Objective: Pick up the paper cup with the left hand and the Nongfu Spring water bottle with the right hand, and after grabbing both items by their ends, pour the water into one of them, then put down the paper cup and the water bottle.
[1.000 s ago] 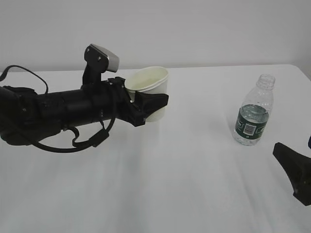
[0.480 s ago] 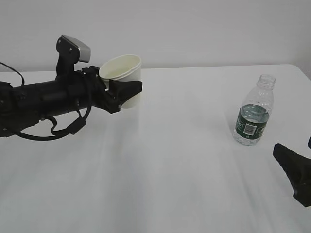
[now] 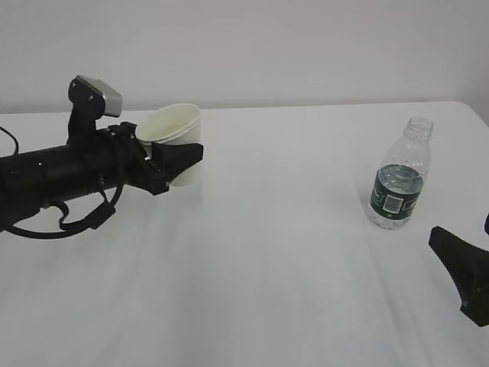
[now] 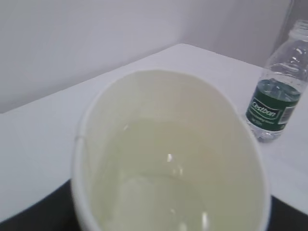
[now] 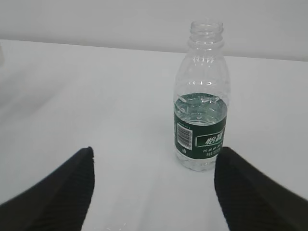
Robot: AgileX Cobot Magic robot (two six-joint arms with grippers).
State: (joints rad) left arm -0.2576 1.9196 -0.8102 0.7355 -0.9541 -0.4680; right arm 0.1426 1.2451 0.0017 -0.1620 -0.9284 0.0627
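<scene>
On the left of the exterior view, the left hand (image 3: 177, 162) reaches in level and grasps the one paper cup (image 3: 173, 128), its black fingers clamped on the lower wall; the cup leans a little, its rim tipped toward the camera, and it sits over the left part of the white worktop (image 3: 252, 260). Its base is clear of the worktop. Only the left wrist view looks down into the cup (image 4: 168, 159): the cream inside holds a shallow pool of clear water (image 4: 163, 192) with a few glints on it.

Well apart on the right stands the single C'estbon water bottle (image 3: 399, 177), upright and uncapped. The right wrist view shows what the exterior view barely does: the bottle (image 5: 200, 108) is about half full of water, level with the top of the green label, barcode patch facing left. The right hand (image 5: 154, 187) is released, its fingers spread wide and near the bottle, touching nothing.
</scene>
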